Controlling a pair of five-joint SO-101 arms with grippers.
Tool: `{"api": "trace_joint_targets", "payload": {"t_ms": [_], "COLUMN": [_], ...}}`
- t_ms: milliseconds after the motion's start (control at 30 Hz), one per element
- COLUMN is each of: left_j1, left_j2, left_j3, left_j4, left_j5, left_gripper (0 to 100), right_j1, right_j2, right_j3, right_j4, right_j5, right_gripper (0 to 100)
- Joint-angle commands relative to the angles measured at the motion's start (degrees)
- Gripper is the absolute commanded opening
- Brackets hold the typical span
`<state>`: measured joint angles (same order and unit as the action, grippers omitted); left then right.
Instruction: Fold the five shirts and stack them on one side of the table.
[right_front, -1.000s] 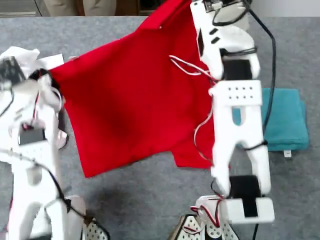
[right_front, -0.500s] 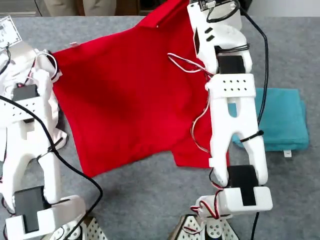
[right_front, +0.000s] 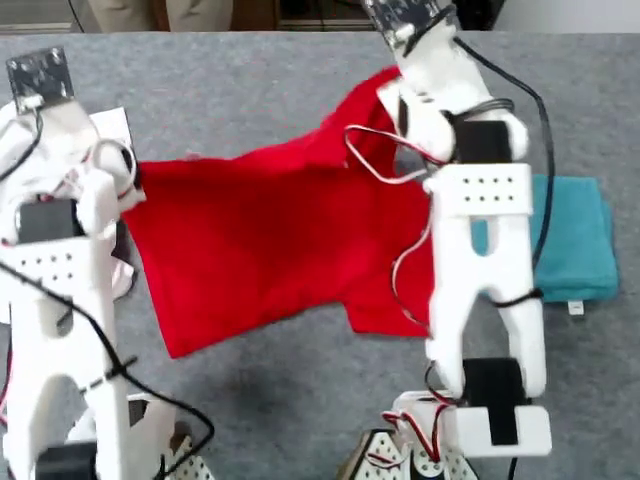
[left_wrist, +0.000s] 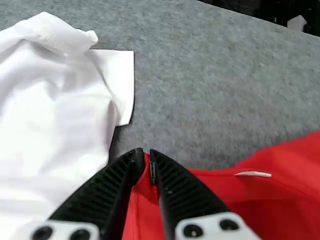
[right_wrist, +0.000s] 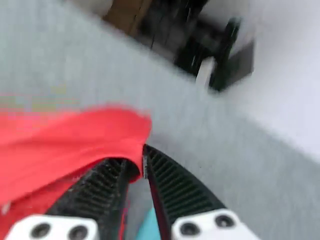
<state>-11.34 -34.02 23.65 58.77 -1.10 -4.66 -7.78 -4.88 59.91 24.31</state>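
A red shirt (right_front: 260, 240) lies spread over the middle of the grey table, its far edge lifted at both corners. My left gripper (left_wrist: 145, 162) is shut on the red shirt (left_wrist: 235, 200) at its far left corner, next to a crumpled white shirt (left_wrist: 45, 115). At the far right corner my right gripper (right_wrist: 142, 160) is shut on a fold of the red shirt (right_wrist: 60, 145). In the high view the left arm (right_front: 60, 230) stands at the left edge and the right arm (right_front: 470, 200) crosses the shirt's right side. A folded teal shirt (right_front: 570, 240) lies at the right.
The white shirt (right_front: 110, 130) pokes out behind the left arm at the table's left edge. Both arm bases (right_front: 470, 420) stand at the near edge. Bare grey table (right_front: 260, 400) runs along the front. Legs of a person stand beyond the far edge.
The right gripper has pulled the red shirt's far right corner toward the near side. The right arm's wrist has swung nearer.
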Motion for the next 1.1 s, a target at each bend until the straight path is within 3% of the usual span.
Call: {"api": "trace_joint_targets", "payload": {"t_ms": [0,167,367,700,1067], "left_j1": [0.7,0.7,0.7,0.7,0.8], "left_j2": [-7.9,-15.2,-20.4,-21.5,-21.5], "left_j3": [7.4,22.8,36.1,42.9,47.6], "left_j4": [0.4,-1.1,-6.4,-1.8,-1.1], "left_j5": [-0.6,-3.3,-3.3,-4.7,-6.9], "left_gripper": [2,2,2,2,2], "right_j1": [3.1,6.5,7.0,10.2,19.6], "right_j2": [-4.7,-7.1,-18.5,-47.5,-52.0], "right_j3": [-2.2,0.2,14.8,42.0,51.0], "right_j4": [10.7,20.5,23.5,26.0,26.2], "right_j5": [3.5,8.9,14.1,20.0,26.7], "right_gripper": [0.4,0.4,0.4,0.4,0.4]}}
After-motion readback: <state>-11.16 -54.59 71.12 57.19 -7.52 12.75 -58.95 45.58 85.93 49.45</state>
